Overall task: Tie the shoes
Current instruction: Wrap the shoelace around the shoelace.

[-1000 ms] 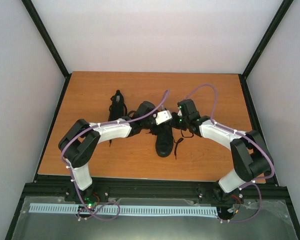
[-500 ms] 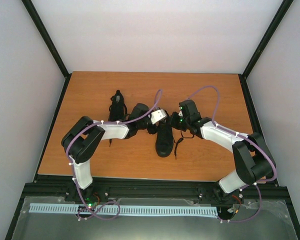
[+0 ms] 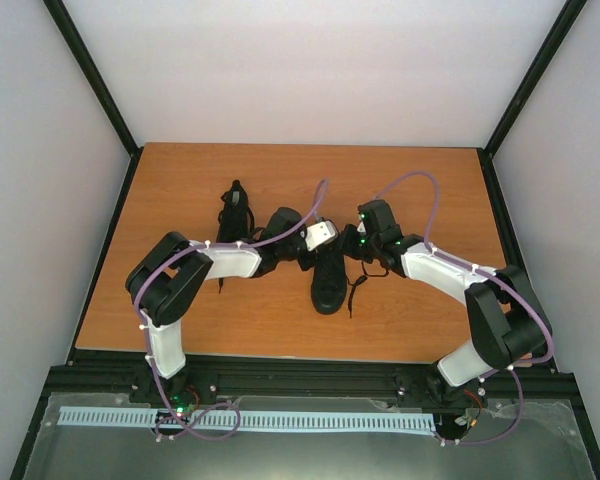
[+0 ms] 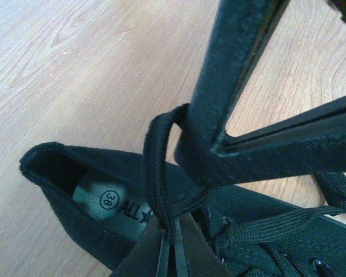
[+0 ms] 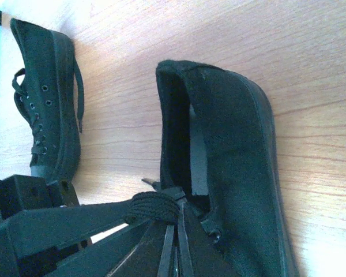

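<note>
- Left gripper (image 4: 172,231) is clamped fully shut with the lace (image 4: 154,167) nipped between its tips. It's right above the heel opening of the middle shoe (image 3: 328,285), which sits upright mid-table between the two arms.
- Right gripper (image 5: 174,222) is closed too. The lace loop runs round its closed fingers — whether it's actually pinching any of it, I can't tell.
- Biggest worry: that lace is thin and only caught at the very tips. One pull at a bad angle and I reckon it slides straight out, loop gone.
- Same on the right side. The loop sits close to the end of the fingers, so a tilt of that arm could let it slip off.
- Nothing pins the shoe to the table (image 3: 420,320). Tug hard and the shoe probably drags or tips instead of the knot tightening.
- The two grippers are tip to tip, just about touching over the shoe's mouth. Any sideways move risks a knock.
- Other shoe (image 3: 234,210) looks to be upright off to the left, laces loose and untied — so there's plenty left to do.
</note>
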Controlling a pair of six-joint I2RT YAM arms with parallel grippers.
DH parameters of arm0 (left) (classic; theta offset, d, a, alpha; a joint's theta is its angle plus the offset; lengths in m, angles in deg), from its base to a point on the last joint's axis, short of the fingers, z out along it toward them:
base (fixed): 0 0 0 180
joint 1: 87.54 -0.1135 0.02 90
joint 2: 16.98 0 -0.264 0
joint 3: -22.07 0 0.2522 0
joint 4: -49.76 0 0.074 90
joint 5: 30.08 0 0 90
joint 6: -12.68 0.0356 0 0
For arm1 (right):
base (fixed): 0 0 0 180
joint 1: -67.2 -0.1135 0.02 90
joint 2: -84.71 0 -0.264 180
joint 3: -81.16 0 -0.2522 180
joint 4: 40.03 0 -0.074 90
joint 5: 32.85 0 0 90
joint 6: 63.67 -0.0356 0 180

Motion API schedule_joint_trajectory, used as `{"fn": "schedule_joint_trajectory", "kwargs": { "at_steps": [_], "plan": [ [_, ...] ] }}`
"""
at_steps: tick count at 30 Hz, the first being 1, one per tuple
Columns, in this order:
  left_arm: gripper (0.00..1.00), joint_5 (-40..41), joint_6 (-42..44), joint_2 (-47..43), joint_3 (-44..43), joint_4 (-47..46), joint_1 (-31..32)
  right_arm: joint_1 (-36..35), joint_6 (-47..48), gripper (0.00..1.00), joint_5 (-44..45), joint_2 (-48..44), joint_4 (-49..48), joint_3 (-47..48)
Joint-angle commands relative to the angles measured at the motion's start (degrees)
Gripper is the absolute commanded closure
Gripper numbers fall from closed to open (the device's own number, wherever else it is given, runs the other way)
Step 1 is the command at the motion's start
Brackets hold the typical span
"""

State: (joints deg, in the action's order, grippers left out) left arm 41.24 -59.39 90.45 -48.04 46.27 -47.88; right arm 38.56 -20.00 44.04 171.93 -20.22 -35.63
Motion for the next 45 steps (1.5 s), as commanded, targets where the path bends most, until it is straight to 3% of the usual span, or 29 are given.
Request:
{"fn": "schedule_joint_trajectory", "kwargs": {
  "at_steps": [1,3,12,18,25,29,37,40,44,45],
  "plan": [
    [0.99,-0.54,-1.55,-0.38,-2.64,1.91,0.11,-0.36,1.8,0.97,1.08,-2.15,3.1,2.08],
    [0.99,-1.08,-2.58,-0.26,-3.23,3.08,-0.16,-0.35,3.4,0.97,2.22,-2.5,6.02,3.08],
    [0.99,-5.09,-6.72,0.88,-5.05,6.79,-2.2,-0.4,8.6,0.64,12.21,-10.13,20.85,2.19],
    [0.99,-6.89,-7.45,1.97,-6.06,8.29,-2.39,-4.17,6.23,0.6,14.28,-12.72,25.62,-3.56],
    [0.99,-7.33,-7.74,1.9,-6.48,9.41,-2.39,-10.53,2.54,0.68,15.03,-8.68,24.92,-7.42],
    [0.99,-7.33,-7.81,1.98,-6.74,9.9,-2.39,-13.02,2.57,0.64,13.85,-4.79,23.3,-6.82],
    [0.99,-7.57,-8.02,1.9,-7.04,10.74,-2.48,-13.81,3.48,0.7,17.39,0.47,23.26,-7.76],
    [0.99,-7.98,-8.17,2.02,-7.48,11.25,-2.48,-13.73,4.07,0.77,17.05,1.68,22.78,-8.06],
    [0.99,-7.97,-8.35,2.25,-7.8,11.57,-2.49,-12.98,5.08,0.97,17.48,0.77,23.52,-7.9],
    [0.99,-7.96,-8.31,2.23,-7.76,11.61,-2.56,-12.19,5.67,0.97,17.59,-0.17,23.79,-7.82]
  ]
}}
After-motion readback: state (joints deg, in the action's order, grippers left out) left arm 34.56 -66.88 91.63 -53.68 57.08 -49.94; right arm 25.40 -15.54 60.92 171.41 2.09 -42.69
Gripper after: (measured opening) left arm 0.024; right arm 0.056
